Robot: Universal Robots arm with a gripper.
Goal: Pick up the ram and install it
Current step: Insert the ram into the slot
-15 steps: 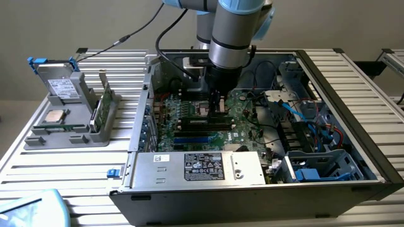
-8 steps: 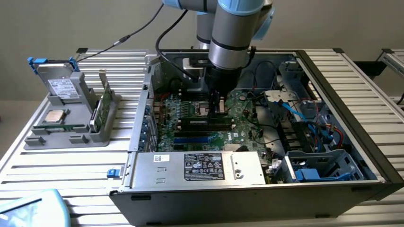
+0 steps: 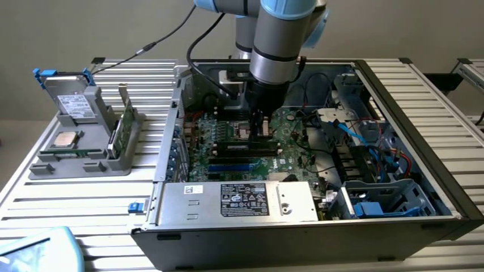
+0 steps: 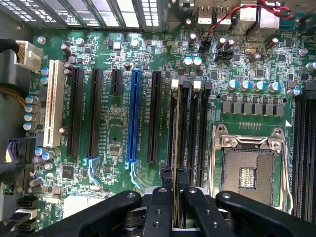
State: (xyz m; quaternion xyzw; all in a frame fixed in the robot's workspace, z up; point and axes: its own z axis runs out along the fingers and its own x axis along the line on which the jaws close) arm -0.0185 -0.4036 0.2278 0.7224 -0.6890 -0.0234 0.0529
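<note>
Finding: the gripper (image 4: 175,178) is down inside the open computer case (image 3: 423,113), low over the motherboard (image 4: 113,123). Its two fingers (image 4: 160,202) stand close together and are closed on the ram (image 4: 177,210). The ram is seen edge-on as a thin strip between the fingers.

Location: the ram is lined up along the narrow black memory slots (image 4: 190,128), just beside the processor socket (image 4: 247,173). Whether it is seated in a slot cannot be told. In the exterior view the gripper (image 3: 262,131) hangs upright over the same area.

Handling, as a judgement: the ram should be light, thin and stiff but fragile, and liable to crack if twisted. It is best held by its flat faces near mid-length and kept square to the slot, clear of the contact edge.

Also noted: a grey parts holder (image 3: 83,164) sits well apart, on the exterior view's left.
</note>
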